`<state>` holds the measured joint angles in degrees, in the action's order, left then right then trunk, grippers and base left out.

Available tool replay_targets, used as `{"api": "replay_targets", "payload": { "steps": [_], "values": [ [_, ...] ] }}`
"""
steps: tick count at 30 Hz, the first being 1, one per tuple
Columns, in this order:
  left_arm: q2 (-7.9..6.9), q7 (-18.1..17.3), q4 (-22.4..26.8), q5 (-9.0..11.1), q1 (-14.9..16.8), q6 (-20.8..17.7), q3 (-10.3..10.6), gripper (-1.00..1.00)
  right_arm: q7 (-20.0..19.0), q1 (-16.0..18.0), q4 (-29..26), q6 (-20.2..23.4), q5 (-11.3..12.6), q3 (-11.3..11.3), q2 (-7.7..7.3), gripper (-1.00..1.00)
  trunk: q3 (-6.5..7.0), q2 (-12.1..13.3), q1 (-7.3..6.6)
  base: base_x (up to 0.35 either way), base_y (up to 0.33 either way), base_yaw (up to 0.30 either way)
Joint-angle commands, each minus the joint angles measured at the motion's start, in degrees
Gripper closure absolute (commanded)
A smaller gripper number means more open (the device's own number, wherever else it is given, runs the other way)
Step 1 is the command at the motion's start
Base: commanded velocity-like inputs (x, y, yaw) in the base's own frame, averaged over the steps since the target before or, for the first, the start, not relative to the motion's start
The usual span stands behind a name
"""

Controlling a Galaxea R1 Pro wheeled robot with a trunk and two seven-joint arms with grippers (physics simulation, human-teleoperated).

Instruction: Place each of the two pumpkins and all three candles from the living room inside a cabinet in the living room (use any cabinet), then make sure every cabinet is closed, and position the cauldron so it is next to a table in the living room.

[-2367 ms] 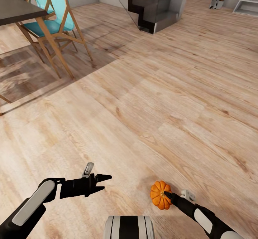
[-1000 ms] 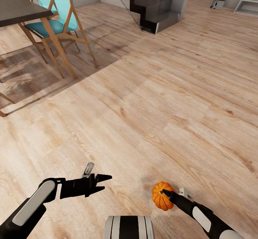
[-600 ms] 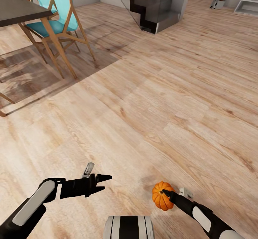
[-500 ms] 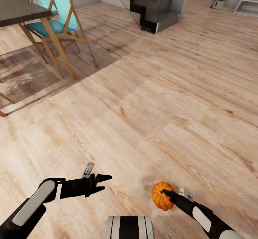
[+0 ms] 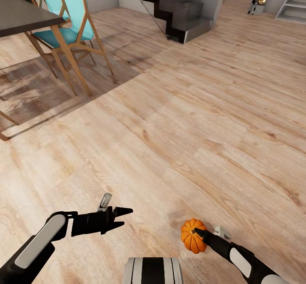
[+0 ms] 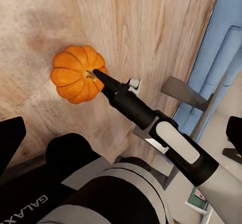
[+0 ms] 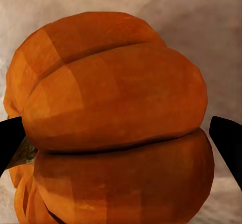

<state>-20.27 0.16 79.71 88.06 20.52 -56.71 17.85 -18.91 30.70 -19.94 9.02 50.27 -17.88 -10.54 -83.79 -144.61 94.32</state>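
A small orange ribbed pumpkin point(image 5: 192, 236) hangs just above the wooden floor at the lower right of the head view. My right gripper point(image 5: 196, 232) is shut on it. In the right wrist view the pumpkin point(image 7: 121, 123) sits between the two black fingertips point(image 7: 10, 141). The left wrist view takes in the pumpkin point(image 6: 75, 75) and the right gripper point(image 6: 98, 75) from the side. My left gripper point(image 5: 122, 217) is held low at the left, open and holding nothing. The candles, the cabinet and the cauldron are out of view.
A dark table point(image 5: 25, 18) and a teal chair with a wooden frame point(image 5: 63, 20) stand at the far left. A dark staircase point(image 5: 178, 12) rises at the back, and a white shelf unit point(image 5: 293, 3) stands far right. Wooden floor point(image 5: 191, 118) stretches ahead.
The whole view has shifted slightly, so the camera has moved. The pumpkin and the right gripper now sit a little lower in the picture. The left arm holds its pose.
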Motion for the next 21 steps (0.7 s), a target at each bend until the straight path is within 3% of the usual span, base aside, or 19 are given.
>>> {"api": "replay_targets", "payload": {
  "steps": [1, 4, 21],
  "values": [
    [-0.04, 0.0, 0.0, 0.1, 0.0, -0.1, 0.1, -1.00, 0.1, 0.0, 0.4, 0.1, -0.3, -0.5, -0.03, 1.00, -0.04, 0.0, 0.01, 0.000, 0.000, 0.000],
    [-0.04, 0.0, 0.0, 0.1, 0.0, -0.1, 0.1, -1.00, 0.1, 0.0, 0.4, 0.1, -0.3, -0.5, -0.08, 1.00, -0.04, 0.0, 0.01, 0.000, 0.000, 0.000],
    [-0.04, 0.0, 0.0, 0.1, 0.0, -0.1, 0.1, -1.00, -0.5, 0.0, 0.4, 0.0, -0.3, -0.5, -0.11, 1.00, 3.73, 0.2, -0.43, 0.000, 0.000, 0.000]
  ]
}}
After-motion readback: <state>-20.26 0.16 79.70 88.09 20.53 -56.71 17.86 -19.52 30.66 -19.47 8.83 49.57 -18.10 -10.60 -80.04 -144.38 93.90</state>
